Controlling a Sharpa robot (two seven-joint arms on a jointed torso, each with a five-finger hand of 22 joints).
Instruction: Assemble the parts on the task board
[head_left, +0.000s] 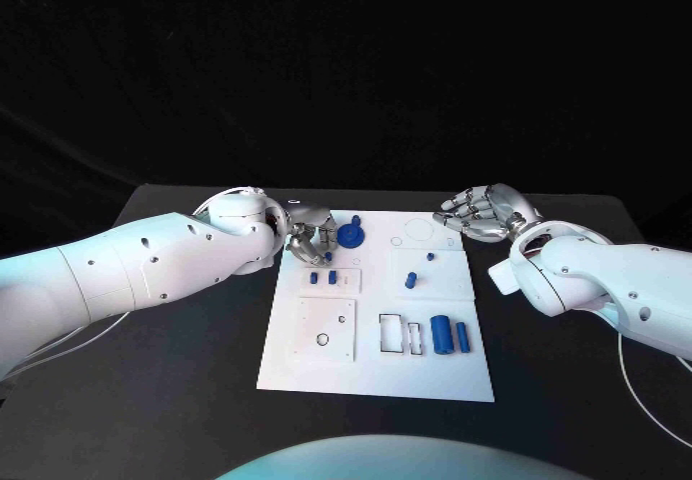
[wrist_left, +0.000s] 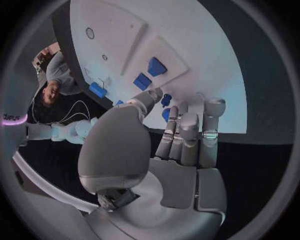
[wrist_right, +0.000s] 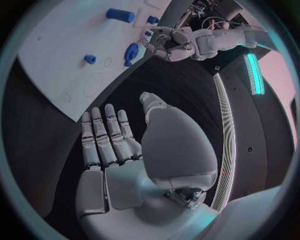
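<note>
Blue parts (head_left: 450, 335) near robot hand (head_left: 488, 213)

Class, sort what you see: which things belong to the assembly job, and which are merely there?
Job: task board; blue parts such as the cylinder and round piece; left robot hand; right robot hand.
Merely there: black table.
</note>
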